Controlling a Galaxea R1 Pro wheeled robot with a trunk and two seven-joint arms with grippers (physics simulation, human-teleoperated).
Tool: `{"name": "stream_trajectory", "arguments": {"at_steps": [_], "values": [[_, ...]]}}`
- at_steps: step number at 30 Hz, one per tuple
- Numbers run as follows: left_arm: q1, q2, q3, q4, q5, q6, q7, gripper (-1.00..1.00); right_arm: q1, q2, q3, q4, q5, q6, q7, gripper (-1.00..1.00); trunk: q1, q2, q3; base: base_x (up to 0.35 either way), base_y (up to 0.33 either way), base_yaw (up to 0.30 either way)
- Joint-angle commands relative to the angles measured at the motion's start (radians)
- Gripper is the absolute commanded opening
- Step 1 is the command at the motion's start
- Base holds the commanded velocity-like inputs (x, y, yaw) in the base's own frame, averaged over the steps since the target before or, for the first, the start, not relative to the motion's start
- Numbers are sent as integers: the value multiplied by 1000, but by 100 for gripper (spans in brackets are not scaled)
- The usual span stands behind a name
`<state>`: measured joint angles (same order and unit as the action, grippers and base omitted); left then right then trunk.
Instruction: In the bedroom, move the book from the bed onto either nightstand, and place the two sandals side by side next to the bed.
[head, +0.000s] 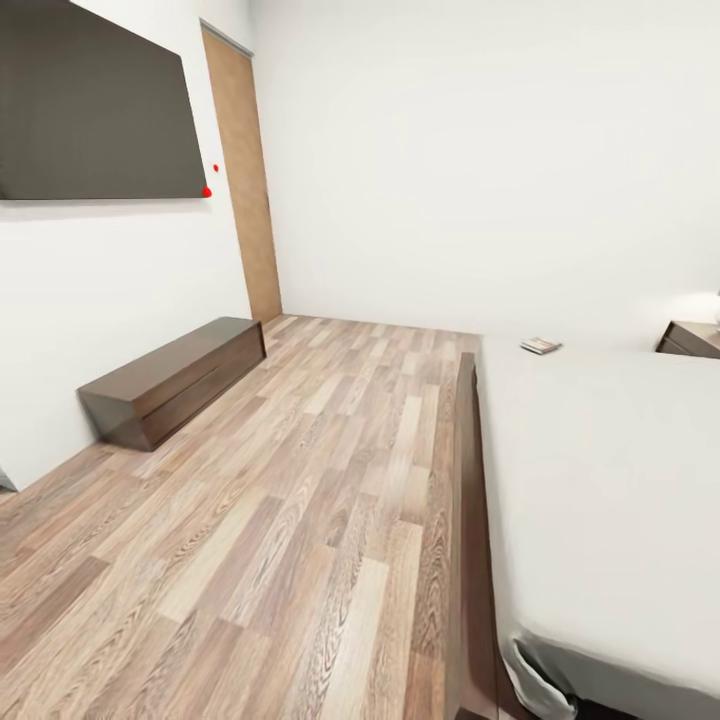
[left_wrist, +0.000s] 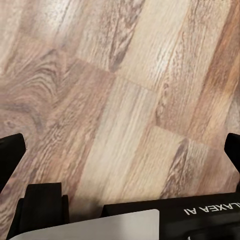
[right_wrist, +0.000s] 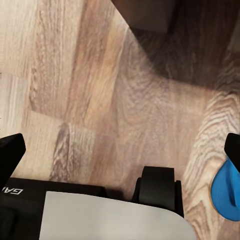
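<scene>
Ahead, from the head camera, the white-walled bedroom opens out over a brown wood-plank floor, with the large bed and its plain pale grey-white mattress along the right side and the dark brown wooden frame edging it. Lying flat at the far end of the mattress, close to the back wall, is the thin paperback book, too small here to read its cover. Just beyond that far corner of the bed stands the small dark reddish-brown wooden nightstand, cut off by the picture's right edge. Across the floor, against the left wall, sits a long dark wooden bench, with a large dark flat screen mounted on the wall above it and a brown wooden door set in the far corner. From the left wrist camera, the left gripper hangs over bare planks, its two black fingertips showing at opposite edges of the picture, spread wide with nothing between them. From the right wrist camera, the right gripper is likewise spread apart and empty above the floor, and one bright blue flat sandal lies on the planks just beside one of its fingertips; whether they touch cannot be told.
</scene>
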<state>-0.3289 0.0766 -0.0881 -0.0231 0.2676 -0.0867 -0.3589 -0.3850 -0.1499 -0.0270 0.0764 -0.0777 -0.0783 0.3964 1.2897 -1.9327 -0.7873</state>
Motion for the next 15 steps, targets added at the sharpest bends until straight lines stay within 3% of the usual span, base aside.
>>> {"name": "stream_trajectory", "arguments": {"at_steps": [1, 15], "values": [[-1, 0, -9, 2, 9, -4, -3, 100, -2, 0, -2, 4, -8, -5, 5, 100, 0, 0, -1, 0, 0, 239], [-1, 0, -9, 2, 9, -4, -3, 100, -2, 0, -2, 5, -8, -5, 4, 100, 0, 0, -1, 0, 0, 285]]}}
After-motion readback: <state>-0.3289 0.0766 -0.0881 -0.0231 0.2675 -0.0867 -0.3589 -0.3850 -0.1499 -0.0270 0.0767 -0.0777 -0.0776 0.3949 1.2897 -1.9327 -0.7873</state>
